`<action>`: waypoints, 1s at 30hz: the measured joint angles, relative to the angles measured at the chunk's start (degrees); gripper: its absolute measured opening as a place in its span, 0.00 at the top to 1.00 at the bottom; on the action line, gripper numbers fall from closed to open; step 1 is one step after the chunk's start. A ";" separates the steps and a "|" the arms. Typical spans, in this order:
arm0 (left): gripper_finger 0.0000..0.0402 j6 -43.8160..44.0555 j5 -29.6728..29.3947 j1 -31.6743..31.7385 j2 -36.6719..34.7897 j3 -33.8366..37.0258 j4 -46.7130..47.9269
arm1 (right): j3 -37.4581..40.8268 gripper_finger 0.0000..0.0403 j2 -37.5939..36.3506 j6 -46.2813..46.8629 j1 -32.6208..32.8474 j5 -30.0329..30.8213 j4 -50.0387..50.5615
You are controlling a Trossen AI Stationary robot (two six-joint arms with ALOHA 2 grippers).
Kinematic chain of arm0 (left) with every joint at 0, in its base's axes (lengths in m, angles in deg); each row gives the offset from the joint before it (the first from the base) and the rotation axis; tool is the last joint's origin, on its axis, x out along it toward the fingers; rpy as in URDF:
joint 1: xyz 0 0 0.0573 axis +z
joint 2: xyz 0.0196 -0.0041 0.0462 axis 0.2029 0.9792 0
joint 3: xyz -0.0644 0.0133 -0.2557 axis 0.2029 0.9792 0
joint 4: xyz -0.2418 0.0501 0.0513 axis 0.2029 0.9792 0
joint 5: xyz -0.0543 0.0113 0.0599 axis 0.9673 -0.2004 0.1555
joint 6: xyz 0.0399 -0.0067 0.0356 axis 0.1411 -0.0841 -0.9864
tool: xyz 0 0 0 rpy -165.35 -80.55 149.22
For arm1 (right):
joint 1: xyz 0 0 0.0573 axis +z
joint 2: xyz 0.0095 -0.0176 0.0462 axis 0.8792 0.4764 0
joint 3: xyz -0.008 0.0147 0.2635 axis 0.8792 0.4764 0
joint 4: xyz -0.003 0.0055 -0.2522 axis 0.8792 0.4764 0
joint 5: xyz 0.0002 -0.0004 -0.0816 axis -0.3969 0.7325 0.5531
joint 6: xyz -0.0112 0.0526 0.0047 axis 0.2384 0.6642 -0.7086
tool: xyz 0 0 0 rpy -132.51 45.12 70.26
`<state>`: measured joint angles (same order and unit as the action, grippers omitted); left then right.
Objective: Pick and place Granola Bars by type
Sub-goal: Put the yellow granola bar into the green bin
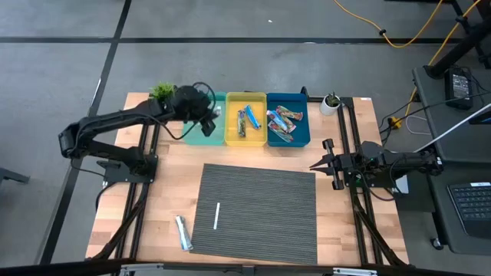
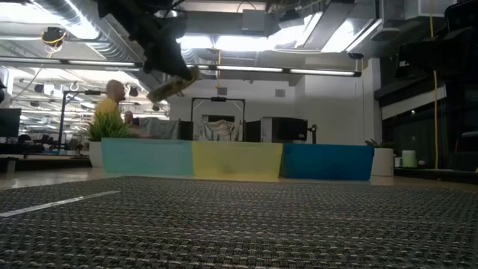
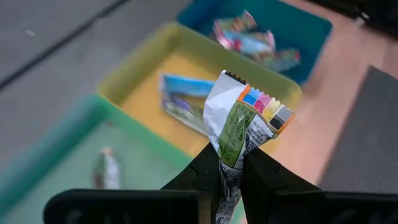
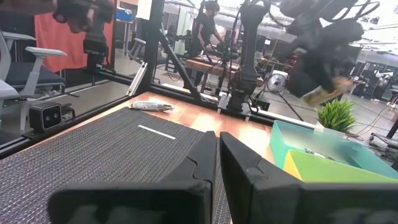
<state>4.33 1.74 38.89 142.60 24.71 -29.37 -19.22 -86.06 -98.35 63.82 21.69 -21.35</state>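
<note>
The striped grey mat (image 1: 257,211) takes up the middle of the table, and behind it stand three bins in a row, one per wrapper type: the green bin (image 1: 198,136), the yellow bin (image 1: 245,140) with a blue-wrapped bar and a greenish one, and the blue bin (image 1: 295,139) with multicoloured bars (image 1: 282,123). The left gripper (image 3: 231,171) hangs above the green bin with its fingers clamped on a silvery bar (image 3: 239,121), which stands up from between the fingertips; it is probably held there for release among its own kind, since one similar bar (image 3: 106,168) lies in the bin beneath the fingers. The right gripper (image 1: 325,162) waits at the mat's right edge; in its wrist view the fingers sit closed together on nothing. The overhead view hides the carried bar under the arm, while the left wrist view shows the grip and the bin's contents. The low view shows the bar's height above the bin rims. Well away from either gripper's fingers, one silvery bar (image 1: 182,231) still lies beside the mat, and a thin white stick (image 1: 216,215) on it.
</note>
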 joint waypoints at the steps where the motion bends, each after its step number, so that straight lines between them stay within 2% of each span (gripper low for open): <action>1: 0.92 -0.63 -0.72 0.55 0.00 -0.80 0.06 | 0.00 0.94 0.00 0.00 0.00 0.00 0.00; 6: 0.92 -3.79 -4.16 3.56 -0.02 -4.08 1.51 | 0.00 0.94 0.01 0.00 0.00 0.00 0.00; 12: 0.92 -3.52 -4.16 8.11 1.17 -4.37 2.24 | 0.00 0.94 0.02 -0.02 0.01 0.00 0.00; 22: 0.92 -6.32 -4.69 15.85 15.10 -4.37 -1.01 | 0.00 0.94 0.02 -0.01 0.01 -0.01 -0.02; 30: 0.92 -6.76 -3.42 17.75 22.42 -4.35 -2.68 | 0.00 0.94 0.00 -0.02 0.02 0.00 -0.02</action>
<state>-2.43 -1.68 56.64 165.02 20.36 -32.05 -19.22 -86.06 -98.37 63.83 21.69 -21.37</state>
